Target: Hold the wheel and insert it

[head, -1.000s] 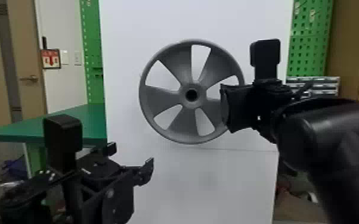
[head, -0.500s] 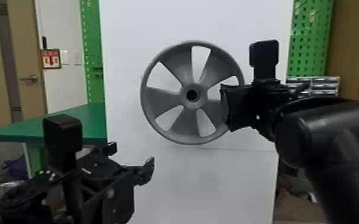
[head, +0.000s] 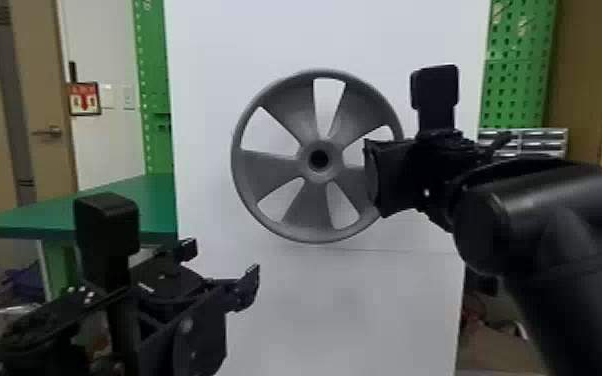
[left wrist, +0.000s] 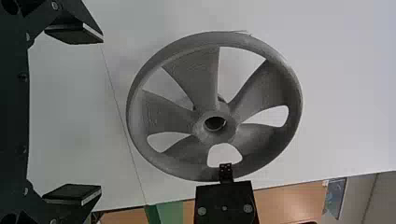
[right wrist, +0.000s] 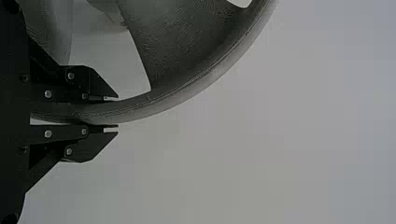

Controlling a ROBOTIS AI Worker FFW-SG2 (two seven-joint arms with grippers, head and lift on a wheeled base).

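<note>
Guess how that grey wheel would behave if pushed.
The wheel is probably stiff, since its rim looks evenly round while the right gripper clamps it. It may be light for its size, given the wide openings between its blades. Pushed at its free side, it might pivot about that single grip.

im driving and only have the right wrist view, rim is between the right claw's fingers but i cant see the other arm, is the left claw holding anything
Observer: No, the left claw is open, with nothing between its fingers.
Operator: ok and is it touching the wheel
Observer: No, the head view shows it below and to the robot's left of the wheel, with a gap between them.
Operator: whats at the wheel's centre
Observer: A round hub with a dark hole in it.
</note>
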